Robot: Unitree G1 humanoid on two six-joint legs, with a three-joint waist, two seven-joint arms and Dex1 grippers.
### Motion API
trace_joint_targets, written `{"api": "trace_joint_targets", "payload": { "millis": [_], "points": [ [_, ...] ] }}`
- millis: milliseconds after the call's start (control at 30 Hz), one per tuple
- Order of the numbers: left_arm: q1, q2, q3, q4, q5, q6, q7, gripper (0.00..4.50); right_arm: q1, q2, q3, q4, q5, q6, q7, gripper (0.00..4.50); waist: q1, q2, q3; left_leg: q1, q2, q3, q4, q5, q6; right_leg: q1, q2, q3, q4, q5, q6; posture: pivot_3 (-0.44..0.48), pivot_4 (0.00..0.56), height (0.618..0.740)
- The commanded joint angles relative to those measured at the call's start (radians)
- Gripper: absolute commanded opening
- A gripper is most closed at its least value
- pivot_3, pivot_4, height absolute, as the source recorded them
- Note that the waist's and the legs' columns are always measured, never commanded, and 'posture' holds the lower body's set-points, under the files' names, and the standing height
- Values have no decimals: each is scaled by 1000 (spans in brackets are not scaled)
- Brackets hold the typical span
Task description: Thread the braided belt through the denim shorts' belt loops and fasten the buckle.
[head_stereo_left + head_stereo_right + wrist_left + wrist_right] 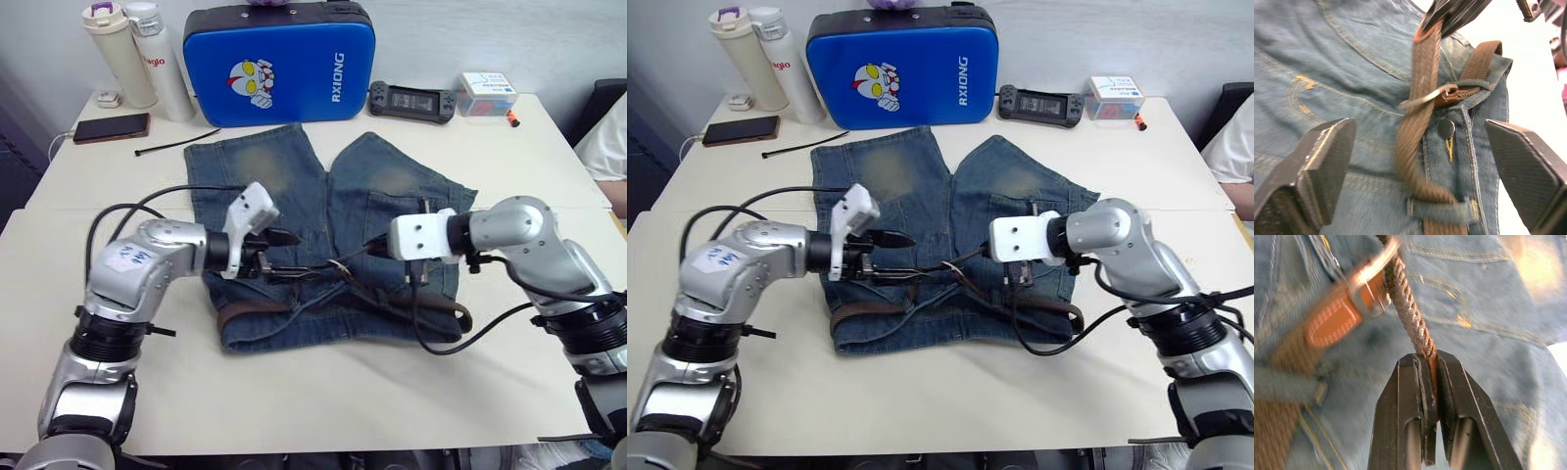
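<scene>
Office-like room: table (294,392), phone (111,127), bottles (137,54)

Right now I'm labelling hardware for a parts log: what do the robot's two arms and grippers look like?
Both arms have rounded silver metal shells with black ribbed joints and loose black cables looping beside them. The left arm carries a white sticker with blue handwriting. Each wrist ends in a white block. The left gripper and right gripper each have two black fingers, wedge-shaped with finely textured pads.
</scene>
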Motion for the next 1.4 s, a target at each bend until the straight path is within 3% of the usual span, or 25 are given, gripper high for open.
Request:
{"api": "trace_joint_targets", "payload": {
  "millis": [33, 233, 567, 800, 900, 1167, 1300, 1333, 1400],
  "points": [
    [-12, 3, 24, -20, -29, 1, -2, 4421, 3, -48, -80, 34, 13, -78, 14, 0, 0, 0, 0, 0, 0, 0, 0, 0, 0, 0, 0, 0, 0, 0, 0, 0, 150, 725],
    [-40, -36, -2, -7, -16, -17, 29, 4421, -29, -114, -133, 130, 9, -144, 30, 0, 1, 0, 0, -1, 0, 0, 1, 0, 0, 0, 0, -1, 0, 0, 0, 0, 150, 725],
    [-119, -244, -81, 3, 52, -78, 184, 4421, -89, -39, -141, 34, 53, 18, 13, 0, 1, 0, 0, -2, 0, -1, 2, 0, 0, 0, 0, -2, 0, 0, 0, 0, 150, 725],
    [-135, -297, -150, 16, 122, -122, 238, 4421, -108, 11, -143, -5, 61, 112, -21, 0, 1, 0, 0, -2, 0, -2, 2, 0, 0, 0, 0, -2, 0, 0, 0, 0, 150, 725],
    [-134, -325, -146, 12, 122, -122, 258, 3614, -107, 20, -146, -21, 66, 141, -31, 0, 2, 0, 0, -3, 0, -2, 2, 0, 0, 0, 0, -2, 0, 0, 0, 0, 150, 725],
    [-146, -366, -95, 18, 90, -88, 279, 50, -82, 26, -163, -65, 86, 208, -46, 0, 1, 0, 0, -3, 0, -2, 2, 0, 0, 0, 0, -2, 0, 0, 0, 0, 150, 725],
    [-163, -412, -3, 30, 25, -23, 308, 50, -36, 28, -191, -113, 156, 329, -44, 0, 4, 0, 0, -3, 0, -3, 2, 0, 0, 0, 0, -3, 1, 0, 0, 0, 150, 725],
    [-168, -434, 39, 34, -9, 16, 323, 0, -14, 16, -201, -146, 192, 385, -25, 897, 4, 0, 0, -3, -1, -3, 2, 0, 0, 0, 0, -3, 1, 0, 0, 0, 150, 725],
    [-172, -464, 108, 32, -63, 98, 354, 0, 43, -16, -225, -222, 263, 494, 5, 1705, 7, 0, 0, -4, -1, -4, 3, 0, 0, 0, 0, -3, 1, 0, 0, 0, 150, 725]
  ]
}}
